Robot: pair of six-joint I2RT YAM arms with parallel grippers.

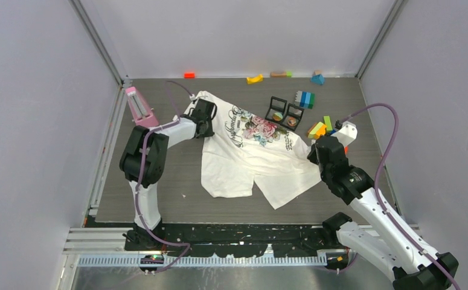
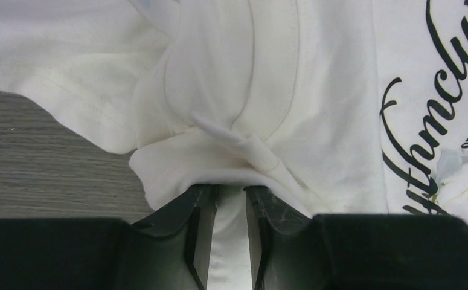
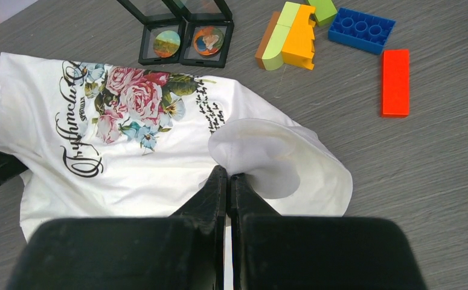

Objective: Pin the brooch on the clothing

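Note:
The white T-shirt [image 1: 249, 163] with the rose print lies rumpled on the grey table. My left gripper [image 1: 209, 119] is at its far left edge, and the left wrist view shows the jaws [image 2: 229, 188] partly open with a fold of the T-shirt [image 2: 316, 90] between them. My right gripper [image 1: 313, 154] is at the shirt's right side and is shut [image 3: 228, 172] on a raised fold of the T-shirt [image 3: 147, 163]. Two round brooches [image 3: 166, 43] [image 3: 208, 40] sit in open black display boxes [image 1: 283, 115] just beyond the shirt.
Toy blocks lie around the boxes: an orange-green cluster [image 3: 288, 35], a blue brick [image 3: 362, 26], a red brick [image 3: 395, 81]. More blocks line the back wall [image 1: 254, 78]. A pink object [image 1: 138, 106] stands at the left edge.

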